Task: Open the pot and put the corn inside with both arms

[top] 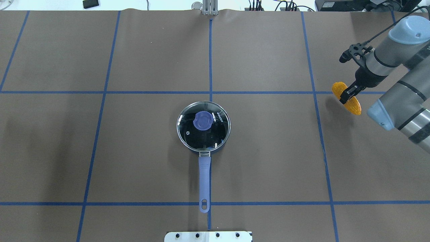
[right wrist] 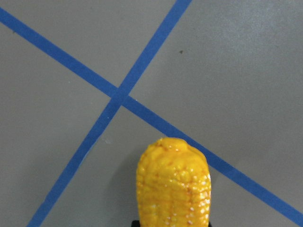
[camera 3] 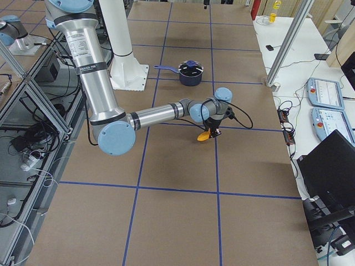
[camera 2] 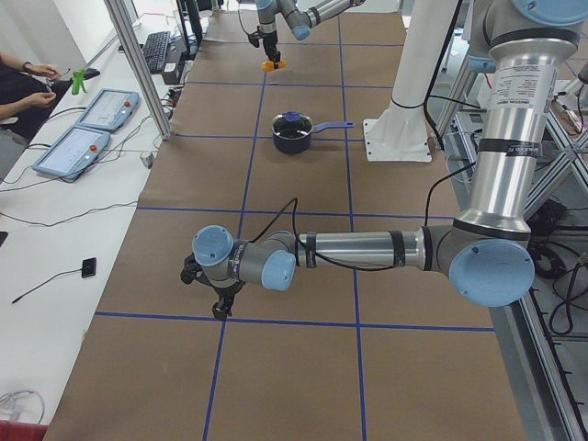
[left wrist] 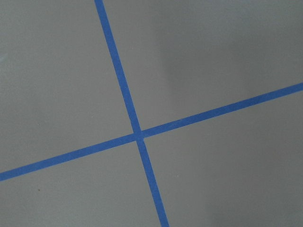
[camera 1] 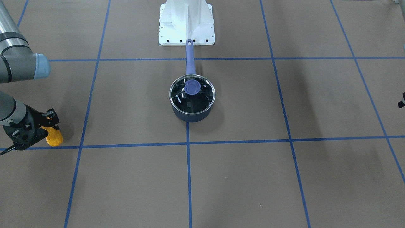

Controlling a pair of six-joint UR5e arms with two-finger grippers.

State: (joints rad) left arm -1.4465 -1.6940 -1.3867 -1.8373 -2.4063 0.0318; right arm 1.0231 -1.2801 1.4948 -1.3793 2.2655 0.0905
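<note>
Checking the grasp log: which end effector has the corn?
The right end effector, clamped on the corn; the left end effector hangs over bare table, nothing seen in it.

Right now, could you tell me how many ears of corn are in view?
1. The corn is held in the right gripper at the table's right side; none shows through the pot's glass lid.

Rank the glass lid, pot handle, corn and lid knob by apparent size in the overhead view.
1. glass lid
2. pot handle
3. corn and lid knob: similar area, right pincer hides part of the corn; unranked.
</note>
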